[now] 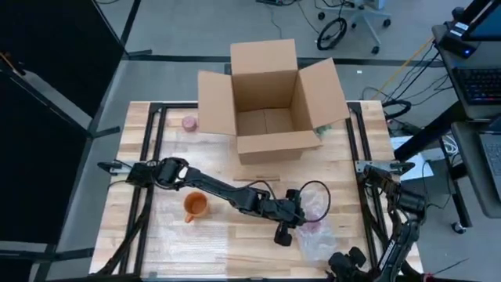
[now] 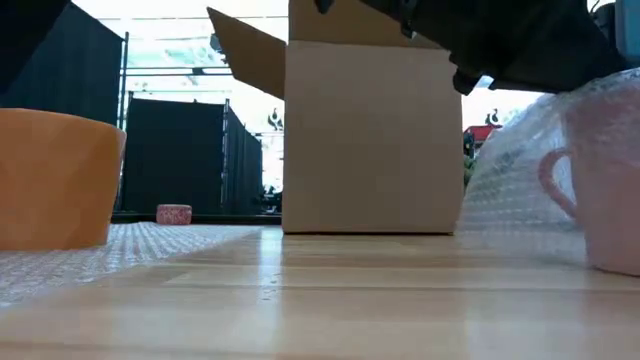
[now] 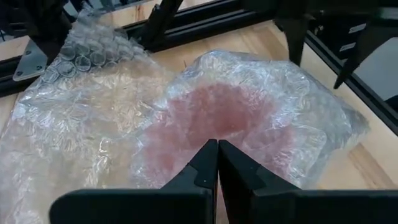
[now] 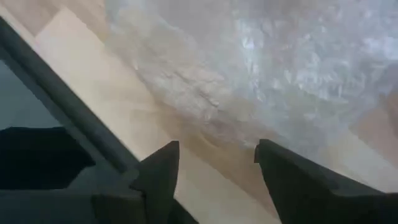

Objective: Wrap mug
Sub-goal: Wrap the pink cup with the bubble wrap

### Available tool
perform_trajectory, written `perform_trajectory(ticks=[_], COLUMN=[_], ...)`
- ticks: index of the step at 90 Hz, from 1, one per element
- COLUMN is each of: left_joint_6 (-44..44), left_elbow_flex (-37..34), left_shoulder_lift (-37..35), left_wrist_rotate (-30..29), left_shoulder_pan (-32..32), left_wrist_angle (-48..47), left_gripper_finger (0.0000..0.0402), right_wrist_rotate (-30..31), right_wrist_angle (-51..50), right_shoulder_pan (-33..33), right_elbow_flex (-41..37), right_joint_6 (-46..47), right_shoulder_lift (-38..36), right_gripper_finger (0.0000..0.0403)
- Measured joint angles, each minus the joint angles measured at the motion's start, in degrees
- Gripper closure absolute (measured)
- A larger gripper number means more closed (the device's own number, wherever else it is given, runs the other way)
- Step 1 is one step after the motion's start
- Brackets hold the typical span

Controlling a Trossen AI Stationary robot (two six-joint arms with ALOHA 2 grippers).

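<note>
While your left tool (image 3: 217,163) is hovering clenched over the pink mug (image 3: 214,121) lying under bubble wrap (image 3: 93,118) at the counter's (image 1: 235,235) near right, and your right tool (image 4: 216,163) is waiting released, you are risking snagging and dragging loose wrap off.

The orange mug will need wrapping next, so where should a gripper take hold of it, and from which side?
Probably from above. The orange mug stands upright, mouth open to the ceiling, so one finger can go inside and one outside the rim. Its handle points toward the table's front-left; grip the rim away from it. The left gripper, shut, hovers over the bubble wrap.
</note>
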Motion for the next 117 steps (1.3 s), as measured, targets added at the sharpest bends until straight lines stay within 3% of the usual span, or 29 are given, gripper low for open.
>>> perform_trajectory(ticks=[9, 31, 67, 79, 96, 117], left_joint_6=[0.0, 0.0, 0.0, 0.0, 0.0, 1.2], left_elbow_flex=[0.0, 0.0, 0.0, 0.0, 0.0, 0.0], left_shoulder_lift=[0.0, 0.0, 0.0, 0.0, 0.0, 0.0], left_wrist_rotate=[0.1, 0.3, 0.3, 0.3, 0.3, 0.3], left_shoulder_pan=[0.0, -0.1, -0.1, -0.1, -0.1, -0.4], left_wrist_angle=[0.0, 0.0, 0.0, 0.0, 0.0, 0.0], left_gripper_finger=[0.0402, 0.0402, 0.0402, 0.0402, 0.0402, 0.0402], right_wrist_rotate=[0.4, 8.0, 7.4, 7.6, 7.6, 12.8], right_wrist_angle=[-0.5, -3.1, -10.7, -7.0, -6.6, -16.5], right_shoulder_pan=[0.0, 1.5, -0.2, -1.2, -1.3, -0.4], right_elbow_flex=[0.0, 0.1, -0.5, -2.5, -1.6, 2.8], right_joint_6=[-0.5, 1.7, 0.3, 0.1, -3.1, -2.9], right_shoulder_lift=[0.6, -0.9, -0.2, -0.2, -0.8, -3.8], right_gripper_finger=[0.0194, 0.0213, 0.0245, 0.0284, 0.0388, 0.0401])
